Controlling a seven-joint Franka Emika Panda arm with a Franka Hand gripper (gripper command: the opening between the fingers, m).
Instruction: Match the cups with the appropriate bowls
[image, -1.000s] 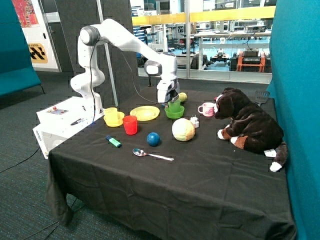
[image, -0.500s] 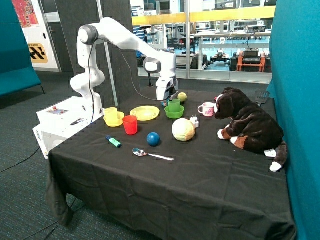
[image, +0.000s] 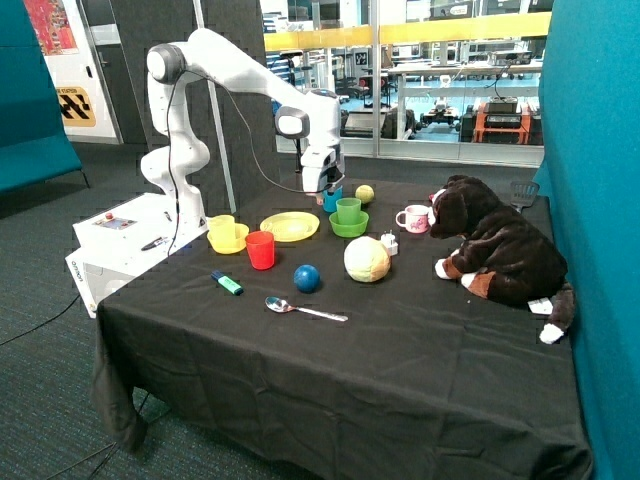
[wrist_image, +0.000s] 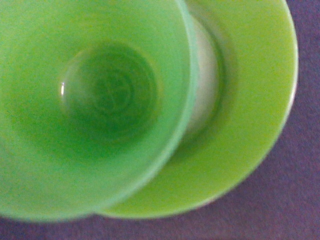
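Note:
The green cup stands upright inside the green bowl. In the wrist view the green cup fills most of the picture, with the green bowl under it. The yellow cup stands in the yellow bowl near the table's robot-side edge. My gripper is open and empty. It hangs above the table, apart from the green cup, beside it on the yellow plate's side. A blue cup shows just under it. A red cup stands next to the yellow bowl.
A flat yellow plate lies between the two bowls. A white-pink mug, a plush dog, a cabbage-like ball, a blue ball, a spoon, a marker and a small yellow ball are on the black cloth.
The gripper has let go of the green cup, risen, and moved away toward the robot base side. The green cup stays in the green bowl.

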